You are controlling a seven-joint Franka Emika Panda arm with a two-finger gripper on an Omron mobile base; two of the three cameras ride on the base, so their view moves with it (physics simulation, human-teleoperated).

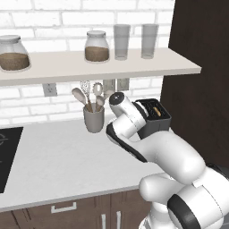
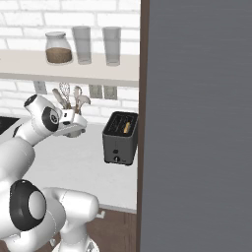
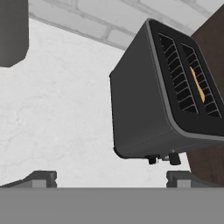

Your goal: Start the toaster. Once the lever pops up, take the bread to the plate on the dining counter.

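Toaster (image 2: 119, 138) sits on the white worktop (image 1: 58, 165) against the brick wall, hard by the dark tall cabinet (image 1: 201, 67). The bread (image 3: 197, 84) is down in one of its two slots, only the golden top edge showing. That slot reads as the one nearer the cabinet in the hand view. Gripper (image 3: 111, 178) is short of the toaster, on the side away from the cabinet, fingers spread wide with nothing between them. The fingertips (image 3: 43, 177) sit low in the hand view and touch nothing. The lever and knob on the toaster's lower front face (image 3: 164, 158) are just visible, and the lever looks pressed down, though it's small so not certain. The utensil crock (image 1: 94, 117) stands further along the wall from the toaster, clear of the approach. Progress estimate: past the first step. Toaster started, no pop-up, bread not pulled. Left to do: wait, grab slice, drive to dining counter, place on plate.
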